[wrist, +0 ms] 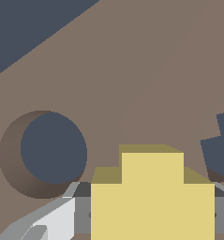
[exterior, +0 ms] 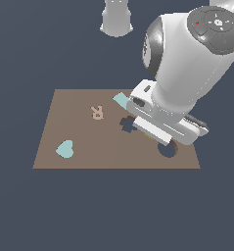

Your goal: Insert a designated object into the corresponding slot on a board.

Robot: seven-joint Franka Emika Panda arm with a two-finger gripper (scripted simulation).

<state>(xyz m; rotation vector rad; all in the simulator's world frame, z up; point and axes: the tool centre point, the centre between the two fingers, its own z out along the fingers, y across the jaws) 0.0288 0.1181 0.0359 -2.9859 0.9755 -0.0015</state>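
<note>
- My gripper [wrist: 151, 211] is clamped on the yellow piece [wrist: 152, 197]; in the wrist view the piece sits between my fingers [wrist: 57, 225], its stepped lobe pointing out ahead of me.
- The piece is held just above the board [exterior: 79, 137], not yet seated. In the exterior view my hand hides most of it; only a thin yellow edge shows beneath.
- The slot [exterior: 128, 125], the dark lobed cutout, lies close beside my fingertips, partly cut off at the wrist view's edge. The round hole [wrist: 52, 149] lies on my other side; not the target.
- Judgement: shift sideways until the slot is centred under the piece, match lobes to notches by wrist rotation, then descend slowly. Release only once flush.
- Risk: a lobe catching the rim.
- Surface: flat brown board on a dark floor. The tan R [exterior: 97, 112] and teal heart [exterior: 65, 149] lie well clear of me.
</note>
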